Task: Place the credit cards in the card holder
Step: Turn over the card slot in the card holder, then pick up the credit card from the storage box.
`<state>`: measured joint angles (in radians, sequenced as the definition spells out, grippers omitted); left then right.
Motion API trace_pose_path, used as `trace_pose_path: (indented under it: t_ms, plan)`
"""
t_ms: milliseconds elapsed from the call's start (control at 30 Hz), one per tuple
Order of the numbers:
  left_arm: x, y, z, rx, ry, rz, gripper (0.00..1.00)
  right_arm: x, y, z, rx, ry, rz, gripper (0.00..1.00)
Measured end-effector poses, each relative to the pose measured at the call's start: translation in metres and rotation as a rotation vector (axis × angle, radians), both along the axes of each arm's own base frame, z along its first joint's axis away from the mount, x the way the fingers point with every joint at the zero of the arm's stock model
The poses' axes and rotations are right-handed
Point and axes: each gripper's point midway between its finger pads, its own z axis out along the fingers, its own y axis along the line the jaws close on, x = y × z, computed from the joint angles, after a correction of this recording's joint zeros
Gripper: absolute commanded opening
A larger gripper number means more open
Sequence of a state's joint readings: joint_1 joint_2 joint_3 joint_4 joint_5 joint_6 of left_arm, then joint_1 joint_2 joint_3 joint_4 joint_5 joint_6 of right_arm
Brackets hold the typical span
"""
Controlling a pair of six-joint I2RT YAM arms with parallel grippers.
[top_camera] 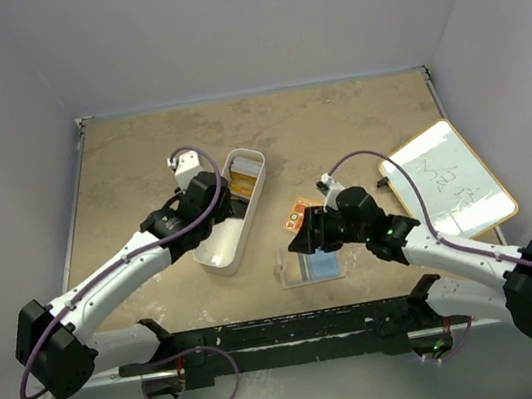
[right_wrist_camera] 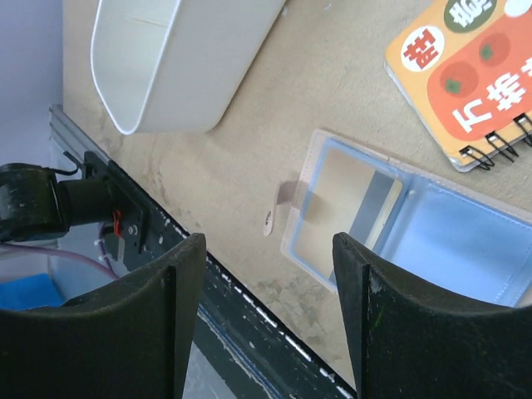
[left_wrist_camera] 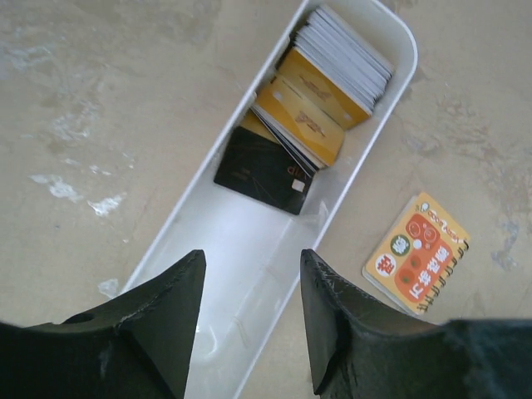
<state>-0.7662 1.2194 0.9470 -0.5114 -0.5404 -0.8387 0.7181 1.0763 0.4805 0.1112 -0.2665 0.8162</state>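
- The tan surface [top_camera: 138, 159] lies under both tools.
- A white board [top_camera: 445, 181] with faint scribbles lies flat, out beyond the right arm and well apart from the right tool.
- The long white bin [left_wrist_camera: 366, 158] lies directly under the left tool and stretches away ahead of its fingertips.
- The left tool [left_wrist_camera: 252, 258] hangs over the bin's bare near end, released, its jaws apart with nothing between them.
- The right tool [right_wrist_camera: 268, 249] is released too, its jaws spread and holding nothing.
- The card holder [right_wrist_camera: 432, 241] lies unfolded just ahead of the right tool, pale blue inside, with its snap tab towards the bin.
- An orange spiral notebook [left_wrist_camera: 418, 253] lies beyond the card holder, to the right of the left tool.
- The credit cards [left_wrist_camera: 320, 100] stand stacked on edge in the bin's far end, ahead of the left tool.
- A black card [left_wrist_camera: 262, 174] leans nearest to the left tool.
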Motion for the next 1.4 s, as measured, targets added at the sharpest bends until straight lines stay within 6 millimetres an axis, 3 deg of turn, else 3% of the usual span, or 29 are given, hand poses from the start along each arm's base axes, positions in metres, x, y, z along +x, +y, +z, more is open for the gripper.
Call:
trace_pose_path:
  t_ms: [167, 267, 467, 633, 767, 900, 1167, 1400]
  plan:
    - [0.021, 0.018, 0.02, 0.023, -0.024, 0.051, 0.53, 0.008, -0.004, 0.012, -0.039, -0.055, -0.008, 0.65]
    - [0.029, 0.032, 0.021, 0.01, -0.016, 0.085, 0.53, 0.028, -0.002, 0.036, -0.086, -0.13, -0.018, 0.64]
    - [0.041, 0.084, 0.006, -0.095, 0.037, 0.212, 0.53, 0.08, 0.019, 0.102, -0.121, -0.336, -0.015, 0.64]
    - [0.025, 0.118, -0.021, -0.204, 0.091, 0.297, 0.53, 0.12, 0.043, 0.12, -0.196, -0.437, 0.032, 0.63]
    - [0.011, 0.128, -0.046, -0.275, 0.136, 0.334, 0.53, 0.15, 0.062, 0.112, -0.305, -0.478, 0.094, 0.63]
    - [0.002, 0.123, -0.061, -0.329, 0.167, 0.326, 0.53, 0.17, 0.081, 0.097, -0.416, -0.525, 0.16, 0.63]
    - [-0.002, 0.102, -0.073, -0.453, 0.177, 0.274, 0.51, 0.187, 0.127, 0.065, -0.667, -0.713, 0.354, 0.68]
    - [-0.003, 0.095, -0.075, -0.488, 0.182, 0.248, 0.5, 0.202, 0.139, 0.016, -0.869, -0.764, 0.463, 0.74]
